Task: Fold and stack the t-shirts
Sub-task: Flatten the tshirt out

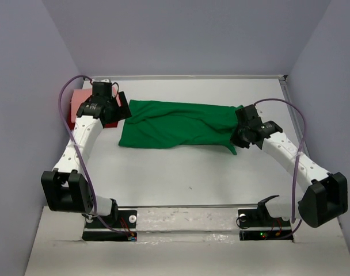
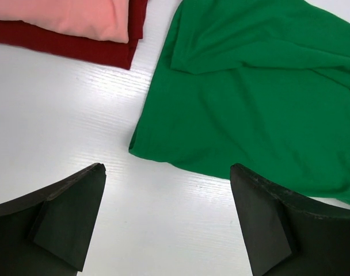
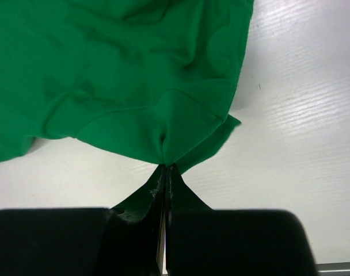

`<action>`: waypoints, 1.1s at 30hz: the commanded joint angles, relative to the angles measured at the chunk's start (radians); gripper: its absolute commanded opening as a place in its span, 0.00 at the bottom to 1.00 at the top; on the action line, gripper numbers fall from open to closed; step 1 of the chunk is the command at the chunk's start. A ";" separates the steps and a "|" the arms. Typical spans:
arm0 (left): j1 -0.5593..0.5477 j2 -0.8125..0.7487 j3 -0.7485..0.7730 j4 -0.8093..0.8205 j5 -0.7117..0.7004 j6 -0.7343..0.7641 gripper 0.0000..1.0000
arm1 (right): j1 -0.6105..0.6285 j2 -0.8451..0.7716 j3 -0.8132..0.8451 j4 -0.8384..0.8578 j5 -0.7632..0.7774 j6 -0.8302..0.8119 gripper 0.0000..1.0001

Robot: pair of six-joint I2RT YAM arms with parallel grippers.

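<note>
Here we see the bright green t-shirt lying crumpled across the middle of the tabletop, at the centre of the overhead frame. The right pincer is pressed together on a small fold of the hem, at the shirt's end toward the right of the frame. The left pincer hangs spread and empty over the corner at the shirt's other end. We judge the thin pinch to be the main hazard: a pull from one end alone could slip the cloth free, or drag and bunch the shirt. At upper left the salmon pink t-shirt lies folded on the dark red t-shirt, just beside the green cloth and the left pincer, and a careless sweep there could disturb them.
</note>
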 commanded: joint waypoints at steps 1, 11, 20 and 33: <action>-0.005 -0.056 -0.007 -0.018 -0.046 0.026 0.99 | 0.002 -0.022 0.102 -0.052 0.061 -0.006 0.00; -0.030 -0.052 -0.004 -0.031 -0.072 0.030 0.99 | 0.002 -0.056 0.161 -0.117 -0.020 0.017 0.00; -0.038 -0.030 0.035 -0.039 -0.073 0.030 0.99 | 0.002 -0.205 0.034 -0.095 -0.101 0.126 0.00; -0.068 -0.004 0.060 -0.036 -0.067 0.026 0.99 | 0.002 -0.107 0.063 -0.109 0.008 0.077 0.64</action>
